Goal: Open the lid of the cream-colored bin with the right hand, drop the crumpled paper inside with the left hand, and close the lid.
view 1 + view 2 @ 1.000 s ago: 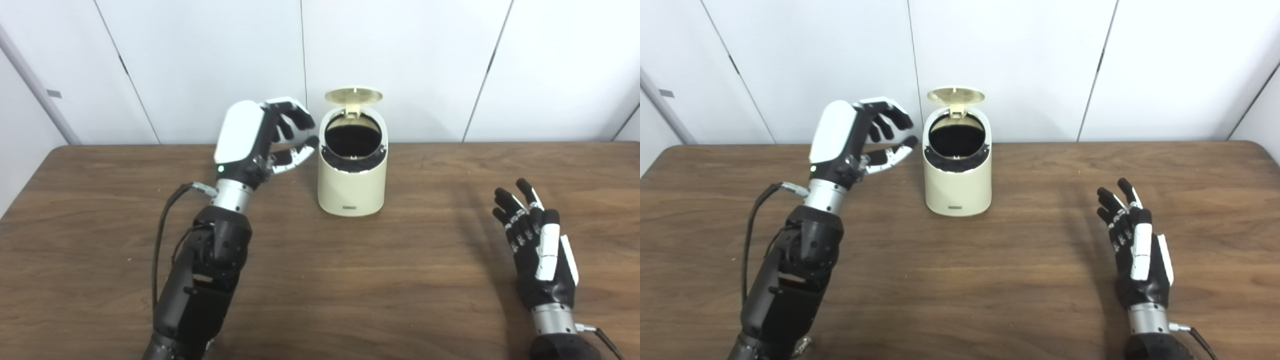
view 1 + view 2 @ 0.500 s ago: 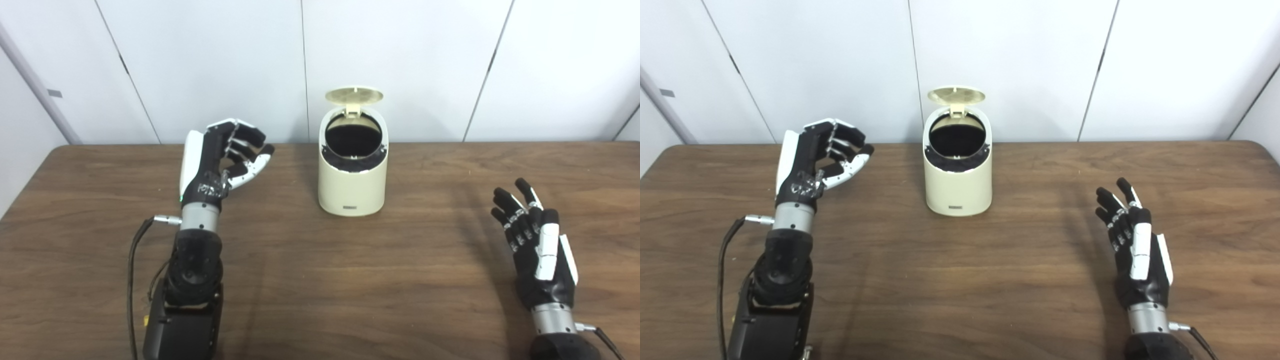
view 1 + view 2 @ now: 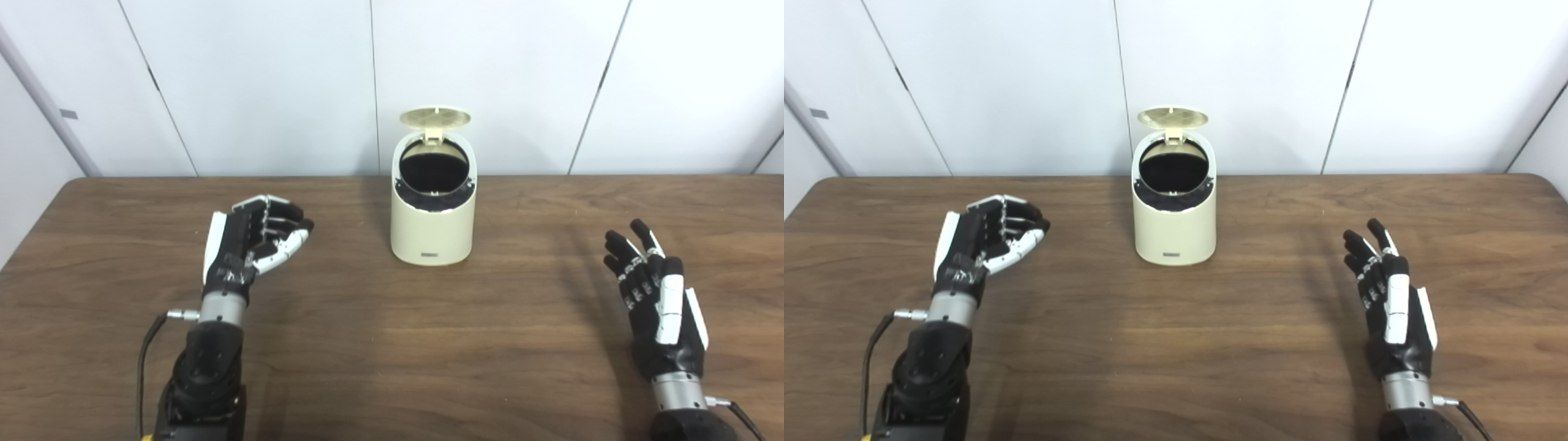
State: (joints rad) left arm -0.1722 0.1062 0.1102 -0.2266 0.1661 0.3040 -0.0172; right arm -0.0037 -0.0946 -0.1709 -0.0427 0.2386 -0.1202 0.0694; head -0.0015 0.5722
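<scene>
Cream bin stands mid-bench, lid up, no paper visible. Left robot hand loosely curled, empty; right robot hand spread, empty, well apart. Next, I judge: right reaches over, presses lid down gently.

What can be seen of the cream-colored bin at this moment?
The cream-colored bin is a small, rounded cylinder of smooth, plastic-looking material with a small dark label low on its front. It stands upright on the wooden table, near the far edge, between the two hands and touched by neither. Its round lid is flipped up on a rear hinge, exposing a slanted opening with a dark interior; no paper is visible inside.
</scene>
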